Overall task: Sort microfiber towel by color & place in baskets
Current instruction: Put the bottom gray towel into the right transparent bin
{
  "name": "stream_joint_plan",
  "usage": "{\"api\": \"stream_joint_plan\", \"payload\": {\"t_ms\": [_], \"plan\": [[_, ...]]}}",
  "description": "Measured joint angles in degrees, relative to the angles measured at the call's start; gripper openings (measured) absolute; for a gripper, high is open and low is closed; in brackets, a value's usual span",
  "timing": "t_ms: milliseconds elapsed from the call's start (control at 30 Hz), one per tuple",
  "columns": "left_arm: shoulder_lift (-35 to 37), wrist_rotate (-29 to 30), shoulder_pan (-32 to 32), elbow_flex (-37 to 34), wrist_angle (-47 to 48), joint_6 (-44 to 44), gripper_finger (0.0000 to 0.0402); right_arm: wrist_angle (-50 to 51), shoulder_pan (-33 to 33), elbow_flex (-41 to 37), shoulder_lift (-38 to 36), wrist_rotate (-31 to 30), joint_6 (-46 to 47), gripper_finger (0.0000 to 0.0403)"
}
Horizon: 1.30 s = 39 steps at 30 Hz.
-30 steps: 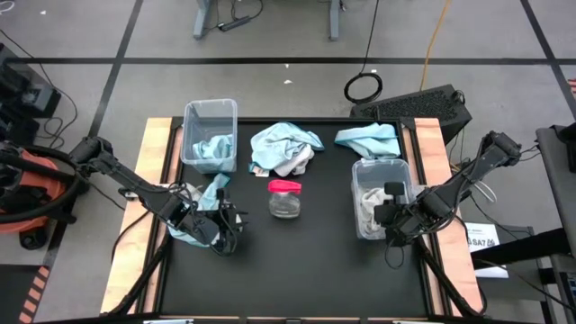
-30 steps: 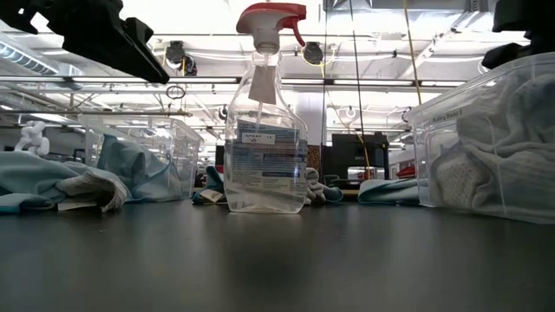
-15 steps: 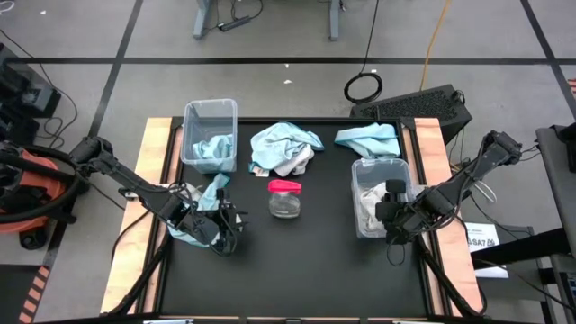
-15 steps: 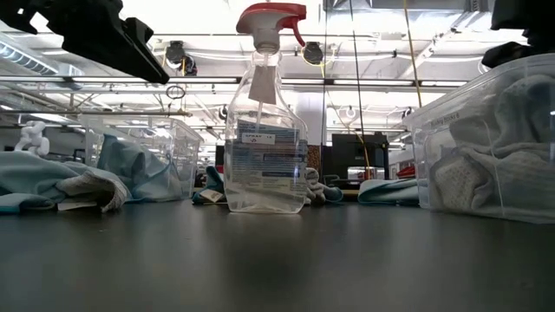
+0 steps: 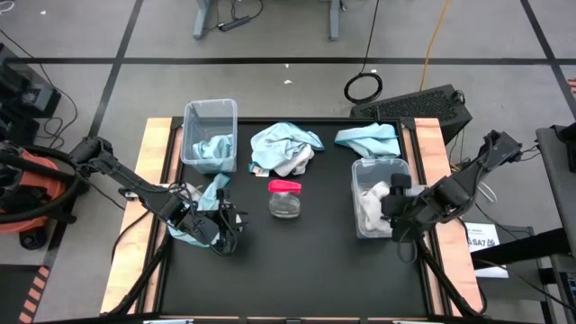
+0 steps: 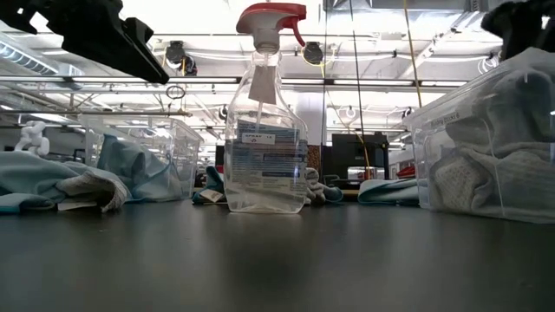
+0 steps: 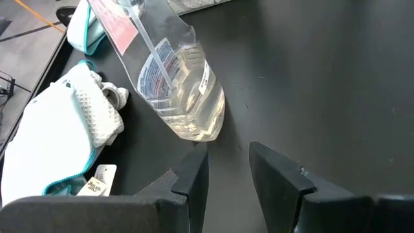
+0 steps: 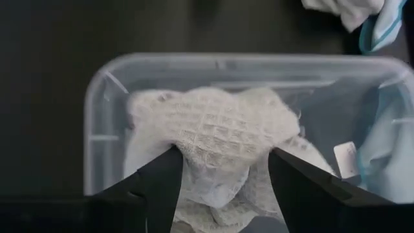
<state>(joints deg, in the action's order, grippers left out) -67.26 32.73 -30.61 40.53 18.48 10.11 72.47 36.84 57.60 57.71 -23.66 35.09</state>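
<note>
Right gripper (image 5: 392, 200) hangs over right basket (image 5: 358, 168), fingers (image 8: 158, 184) spread wide, holding nothing; white towel (image 8: 213, 139) lies inside beneath them. Left gripper (image 5: 219, 223) well above table's near left beside blue towel (image 5: 205, 200), jaws partly parted and empty. Left basket (image 5: 209, 111) holds blue cloth.

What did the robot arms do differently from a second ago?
The right gripper opened its jaws and let the white towel drop into the right basket, then rose. The left gripper stayed put beside the blue towel at the table's left. The spray bottle, the towel pile and the left basket did not move.
</note>
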Motion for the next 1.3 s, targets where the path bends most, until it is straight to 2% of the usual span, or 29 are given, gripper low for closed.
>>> {"api": "stream_joint_plan", "payload": {"t_ms": [200,467,633,867,1000,1167,1300], "plan": [[0.0,-0.2,0.0,0.0,0.0,0.1,0.0121,-0.2,0.0,4.1,0.0,-0.3,-1.8,0.0219],[0.0,-1.0,0.0,0.0,-0.1,0.1,0.0121,-1.0,-0.4,1.3,0.0,-0.7,-2.2,0.0208],[0.0,-1.0,0.0,0.0,-0.1,0.1,0.0121,-1.5,-1.8,-2.7,0.0,-0.3,-1.1,0.0171],[0.0,-1.0,0.0,0.0,-0.2,0.1,0.0121,-4.2,-5.2,-9.2,0.0,0.1,-1.5,0.0096],[0.0,-1.0,0.0,0.0,-0.2,0.1,0.0121,-6.3,-7.4,-12.3,0.1,2.5,-2.2,0.0063],[0.0,-1.1,0.0,0.0,-0.2,0.1,0.0121,-8.4,-9.6,-13.9,0.0,6.3,-3.1,0.0039],[0.0,-1.1,0.0,0.0,-0.3,0.1,0.0121,-8.7,-10.7,-13.9,-0.1,6.7,-4.0,0.0036]]}}
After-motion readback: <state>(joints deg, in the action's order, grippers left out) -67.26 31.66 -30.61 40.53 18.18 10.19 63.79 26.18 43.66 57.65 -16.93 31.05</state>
